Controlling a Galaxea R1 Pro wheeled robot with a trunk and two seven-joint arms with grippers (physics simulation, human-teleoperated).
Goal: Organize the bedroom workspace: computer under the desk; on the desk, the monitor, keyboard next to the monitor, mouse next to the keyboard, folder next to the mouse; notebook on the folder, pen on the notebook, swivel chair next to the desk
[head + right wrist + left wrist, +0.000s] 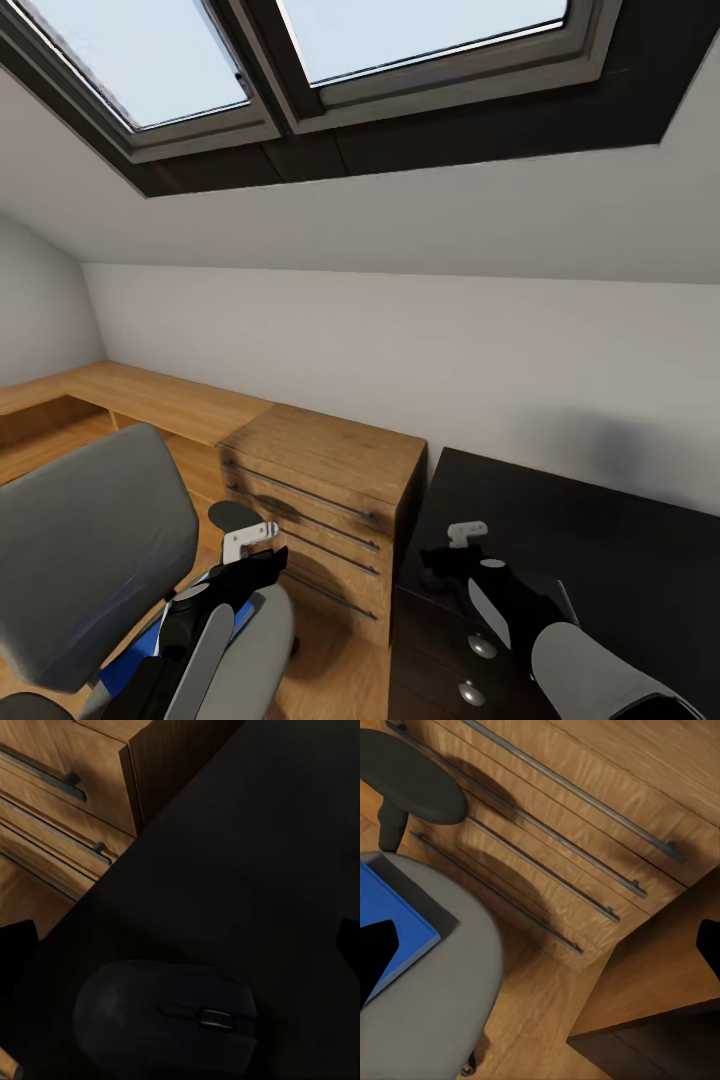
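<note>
Attic home office/bedroom w/ sloped grey-white wall, dark-framed skylight [300,60] at 12, glossy black counter [600,520] at 4, grey upholstered swivel chair [80,560] at 8, light-wood drawer unit [320,500].

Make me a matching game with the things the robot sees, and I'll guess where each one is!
Things:
1. blue folder
2. mouse
3. long metal handles
4. round silver knobs

Places:
A. on the black desk top
B. on the front of the black drawer unit
C. on the grey seat of the swivel chair
D. on the front of the wooden drawers

Pairs: 1-C, 2-A, 3-D, 4-B
</note>
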